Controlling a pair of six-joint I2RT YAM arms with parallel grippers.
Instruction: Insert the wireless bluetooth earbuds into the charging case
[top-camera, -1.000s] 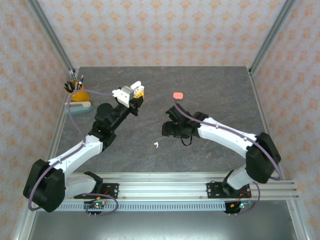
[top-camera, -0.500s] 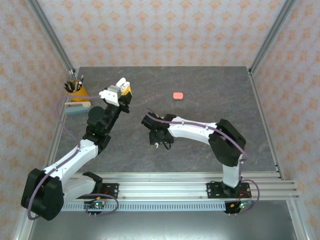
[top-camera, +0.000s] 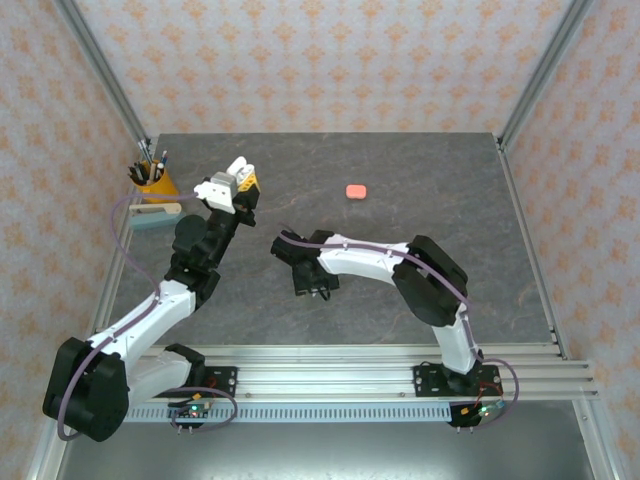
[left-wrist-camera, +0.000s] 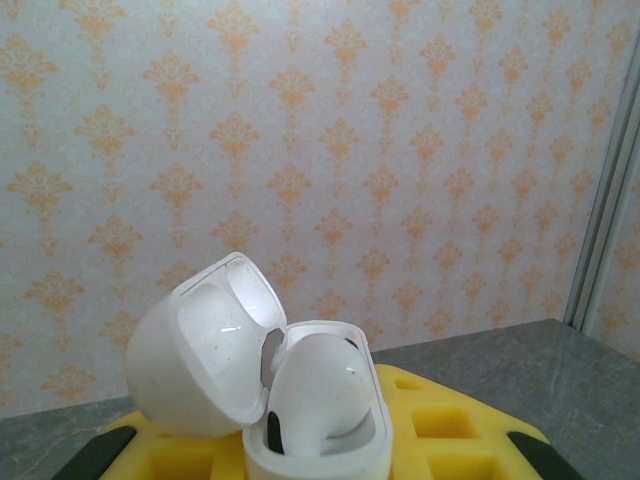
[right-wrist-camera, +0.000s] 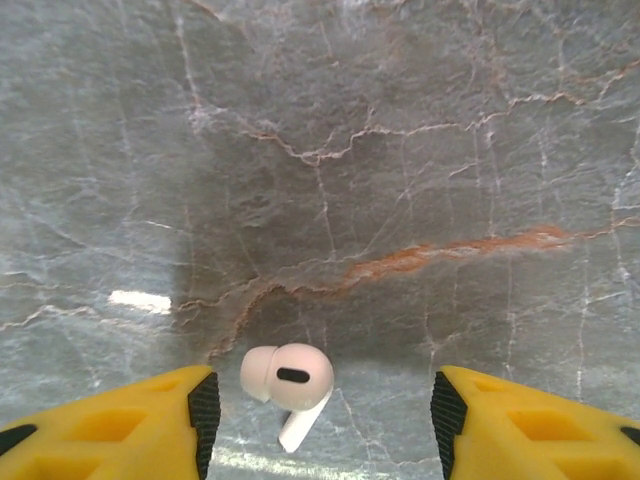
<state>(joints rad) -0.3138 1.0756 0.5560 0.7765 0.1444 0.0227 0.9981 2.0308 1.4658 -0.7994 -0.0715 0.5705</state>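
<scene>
My left gripper (top-camera: 232, 186) is raised above the table's left side and shut on the white charging case (left-wrist-camera: 320, 440). The case's lid (left-wrist-camera: 200, 350) is hinged open, and one white earbud (left-wrist-camera: 320, 385) sits in a slot. In the left wrist view the case stands between that gripper's yellow fingers (left-wrist-camera: 470, 430). A second white earbud (right-wrist-camera: 288, 380) lies on the grey marble table (right-wrist-camera: 400, 150), stem pointing toward the camera. My right gripper (right-wrist-camera: 322, 420) is low over it and open, one finger on each side, with the earbud nearer the left pad (right-wrist-camera: 204, 420). In the top view that gripper (top-camera: 312, 284) is near the table's middle.
A small coral-pink case (top-camera: 356, 190) lies shut at the back centre. A yellow pen holder (top-camera: 152, 181) and a pale block (top-camera: 156, 216) stand at the left edge. The metal rail (top-camera: 330, 375) runs along the near edge.
My right gripper swung left and down over the loose earbud, its jaws narrowing a little. My left gripper shifted slightly left, still holding the case.
</scene>
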